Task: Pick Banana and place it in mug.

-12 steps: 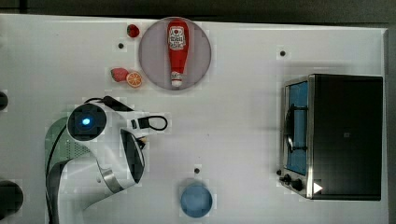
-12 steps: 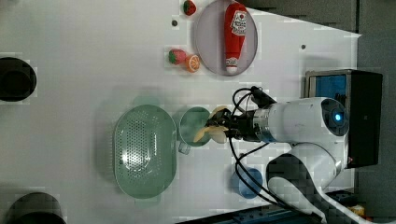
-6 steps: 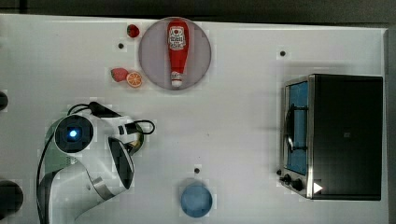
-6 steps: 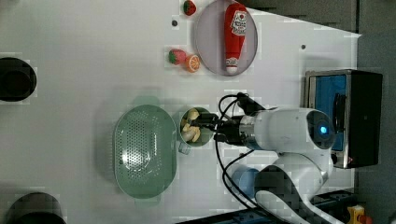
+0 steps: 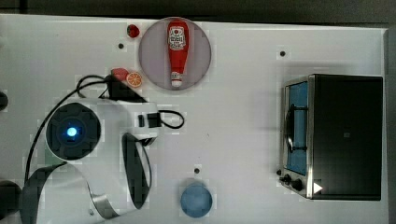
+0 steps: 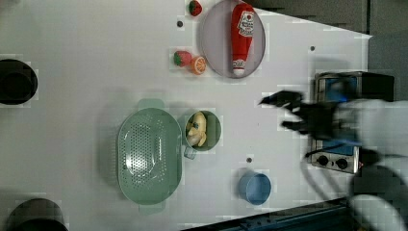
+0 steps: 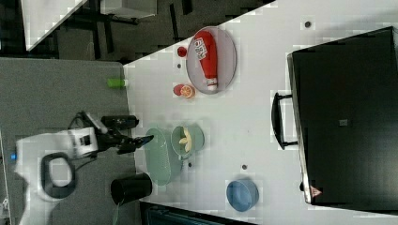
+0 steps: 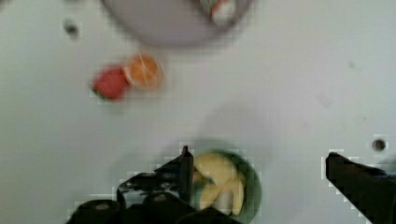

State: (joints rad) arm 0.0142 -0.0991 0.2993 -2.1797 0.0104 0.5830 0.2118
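The banana (image 6: 198,129) is now lying inside the mug (image 6: 204,130), pale yellow fingers curled against the mint-green wall, and nothing is touching it. A second ago the arm was low over that mug with the fruit pinched at its tip; half a second ago it was right at the rim. Since then the gripper (image 6: 285,111) has let go and pulled well away: in the left view it hangs blurred off to the left view's right, in front of the toaster oven (image 6: 339,122), with clear white worktop (image 6: 96,57) between it and the mug. The jaws are spread wide and carry nothing; the wrist view shows the 2 dark fingers (image 8: 180,170) far apart with the mug and the banana (image 8: 219,182) below, between them.

The right view agrees: the mug (image 7: 187,139) sits just beside the big perforated strainer (image 7: 162,157), the yellow bunch visible in its mouth, and the arm stands back off the worktop's edge.

Everything else looks undisturbed: the ketchup bottle (image 6: 243,36) on its plate (image 6: 211,43), the strawberry (image 6: 182,57) and orange slice (image 6: 198,65) touching each other, the blue cup (image 6: 255,187) on its own.

To my eye the placing is done. The mug stands upright, and the fruit looks settled rather than perched on the rim. All that seems left is for the arm to clear out.
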